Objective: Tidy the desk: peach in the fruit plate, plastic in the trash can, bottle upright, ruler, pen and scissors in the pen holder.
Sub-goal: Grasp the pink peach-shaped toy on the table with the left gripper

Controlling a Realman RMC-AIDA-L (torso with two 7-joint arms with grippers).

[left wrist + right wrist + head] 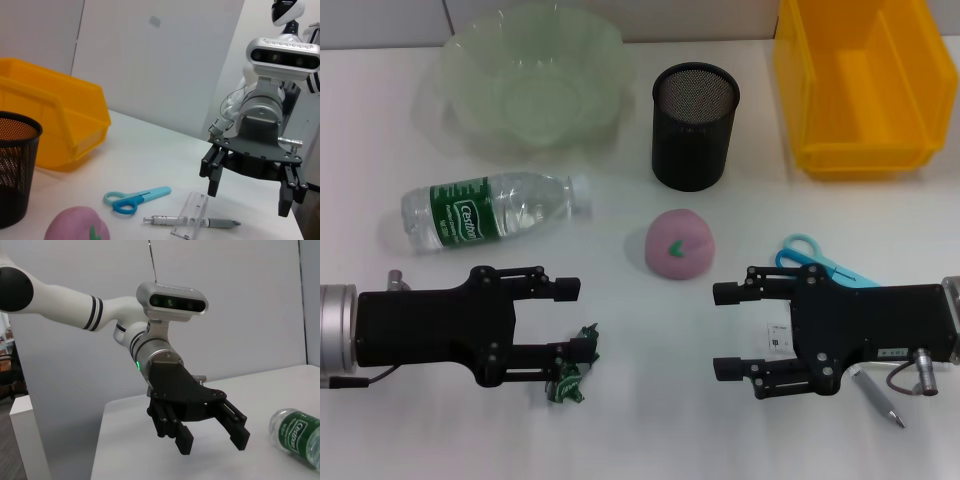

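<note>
White desk (620,440) carries all the clutter, a grey wall behind it. Left gripper (570,325) hovers low at the near left, jaws spread wide and empty, its lower finger just beside the crumpled green plastic (572,375). The bottle (490,210) lies on its side beyond that arm. Right gripper (725,330) faces it from the near right, also wide open and holding nothing; the peach (680,243) sits between the two, slightly farther back. Blue scissors (815,262) and a pen (877,396) lie by the right arm. Pen holder (694,125), fruit plate (532,80) and yellow bin (865,80) stand along the far edge.
</note>
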